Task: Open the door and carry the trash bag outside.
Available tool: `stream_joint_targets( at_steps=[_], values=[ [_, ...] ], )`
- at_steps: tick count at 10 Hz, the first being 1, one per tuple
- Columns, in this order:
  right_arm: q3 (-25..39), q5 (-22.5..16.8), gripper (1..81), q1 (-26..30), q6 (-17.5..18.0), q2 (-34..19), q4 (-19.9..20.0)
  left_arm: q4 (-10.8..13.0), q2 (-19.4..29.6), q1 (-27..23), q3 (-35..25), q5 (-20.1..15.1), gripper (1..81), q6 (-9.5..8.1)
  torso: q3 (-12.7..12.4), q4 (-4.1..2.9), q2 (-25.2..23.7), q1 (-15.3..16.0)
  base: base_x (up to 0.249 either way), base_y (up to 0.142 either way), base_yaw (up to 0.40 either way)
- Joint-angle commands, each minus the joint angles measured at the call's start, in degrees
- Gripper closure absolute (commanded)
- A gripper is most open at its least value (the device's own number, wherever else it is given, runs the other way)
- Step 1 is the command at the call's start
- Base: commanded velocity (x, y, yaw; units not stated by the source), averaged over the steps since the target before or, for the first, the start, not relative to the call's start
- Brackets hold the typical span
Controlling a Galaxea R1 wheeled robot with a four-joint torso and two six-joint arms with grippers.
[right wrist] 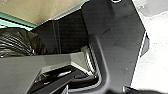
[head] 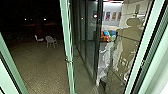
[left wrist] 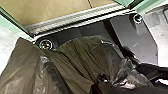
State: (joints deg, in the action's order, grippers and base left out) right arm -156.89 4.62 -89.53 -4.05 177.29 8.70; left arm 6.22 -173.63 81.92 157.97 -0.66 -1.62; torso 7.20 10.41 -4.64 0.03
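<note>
Trash bag: a big, brownish, see-through-thin plastic bag (left wrist: pixel 82 55), bunched and creased, lies close over my dark base plate (left wrist: pixel 97 28), about 12 o'clock by my judgement. Slack folds could slip under the base and tear once I roll.
My grippers: open or closed, left or right, I cannot tell. (I'd want that settled first.) If my hold on the bag is weak, a jolt could drop it right in my path.
Sill: a ridged, pale metal threshold strip (left wrist: pixel 75 18) runs just beyond the plate's edge. Meeting it askew could jar me or snag the thin plastic.
Left jamb: the pale green upright frame (head: pixel 12 66) stands at 10 o'clock. If I veer that way, my left arm or the bag could scrape it.
Door: the glass leaf edged in pale green metal (head: pixel 67 42) looks swung outward, its edge and small metal latch (head: pixel 69 61) at 11 o'clock. Should it drift back, it could pinch the bag; the latch could hook the plastic.
Yard: dim speckled paving (head: pixel 45 72) lies beyond the gap. Poor light could hide an uneven spot.
White chairs: two pale outdoor seats (head: pixel 50 41) farther off, near 11 o'clock; a hazard only if I drive long and straight.
</note>
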Motion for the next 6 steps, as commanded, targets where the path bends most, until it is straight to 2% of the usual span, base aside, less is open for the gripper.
stream_joint_targets(
  at_steps=[1,6],
  values=[
    [0.28,-3.48,1.0,2.2,-0.35,0.55,-0.18,0.2,0.12,-3.3,0.06,-2.95,81.1,0.04,0.0,0.0,0.0,0.0,0.098,0.0,0.0],
    [0.19,-3.48,1.0,2.2,-0.35,0.46,-0.18,0.46,-0.31,-3.3,0.06,-2.95,81.1,0.04,0.02,0.0,0.04,0.05,0.1,0.0,0.0]
  ],
)
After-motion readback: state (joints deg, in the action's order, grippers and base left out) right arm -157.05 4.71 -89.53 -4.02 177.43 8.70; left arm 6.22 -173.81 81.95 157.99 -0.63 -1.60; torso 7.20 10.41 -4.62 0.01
